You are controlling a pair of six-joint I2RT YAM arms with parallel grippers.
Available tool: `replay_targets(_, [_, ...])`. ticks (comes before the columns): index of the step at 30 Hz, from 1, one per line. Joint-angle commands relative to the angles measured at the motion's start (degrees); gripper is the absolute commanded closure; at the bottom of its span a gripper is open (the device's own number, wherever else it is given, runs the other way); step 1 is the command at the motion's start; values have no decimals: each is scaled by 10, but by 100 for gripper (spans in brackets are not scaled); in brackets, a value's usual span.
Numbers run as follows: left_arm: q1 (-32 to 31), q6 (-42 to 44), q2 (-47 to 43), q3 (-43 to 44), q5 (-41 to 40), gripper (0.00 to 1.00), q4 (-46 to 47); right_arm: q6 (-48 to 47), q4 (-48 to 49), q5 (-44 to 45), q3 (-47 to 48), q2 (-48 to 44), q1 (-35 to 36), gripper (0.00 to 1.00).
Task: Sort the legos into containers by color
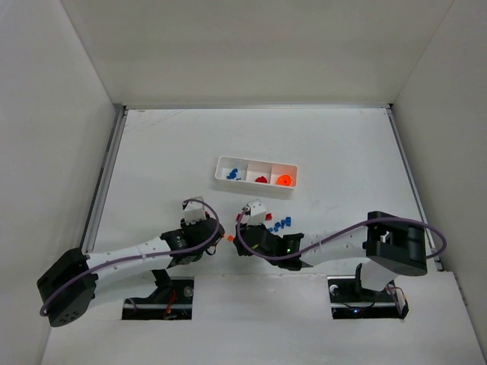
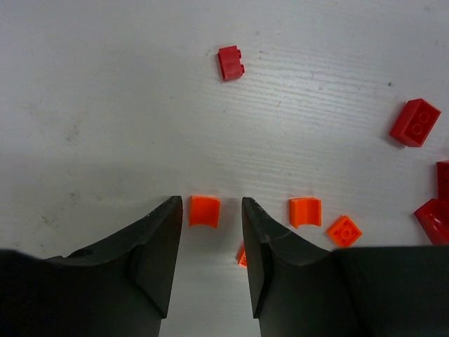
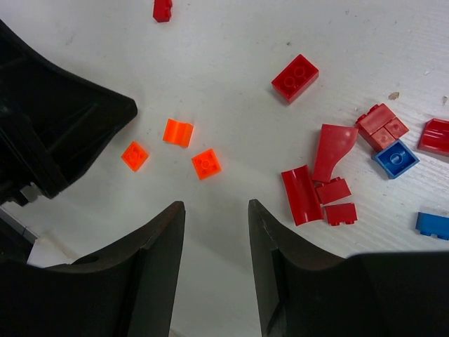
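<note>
A small orange curved plastic brick (image 2: 205, 210) lies on the white table (image 1: 342, 152), just at the tips of the left gripper (image 2: 210, 205). The two dark fingers stand on either side of it with a narrow gap. A thin strip of table shows on each side, so I judge that the brick is not gripped yet.

Near it lie a second orange curved brick (image 2: 304, 211) and a flat square orange brick (image 2: 344, 230). One more orange piece is half hidden behind a finger. Farther out are small red bricks (image 2: 414, 121). The right wrist view shows a cluster of red pieces (image 3: 330, 175) with a blue square brick (image 3: 395, 158) just beside it.

The right gripper (image 3: 216, 205) hangs over this same heap, jaws partly open, nothing between them.

The long white plastic tray (image 1: 259, 160) lies farther from the arms, apart from the loose bricks. It holds blue pieces in its left compartment, red in the middle and orange in the right.

The step in hand seems to be picking one orange piece. The next move calls for closing squarely on this tiny rounded brick, lifting it, and carrying it to the right compartment without touching the nearby right arm.
</note>
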Motion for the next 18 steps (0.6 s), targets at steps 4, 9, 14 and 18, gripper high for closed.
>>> replay_targets(4, [4,-4,26,26,-30,67,-13,10,31,21,0,-16,20,53])
replay_targets(9, [10,1,40,23,-25,72,-1,17,31,29,5,-5,36,53])
replay_targets(14, [4,3,49,24,-17,80,2,19,32,35,12,8,39,53])
replay_targets(18, [19,8,20,26,-14,88,3,7,46,32,25,23,37,53])
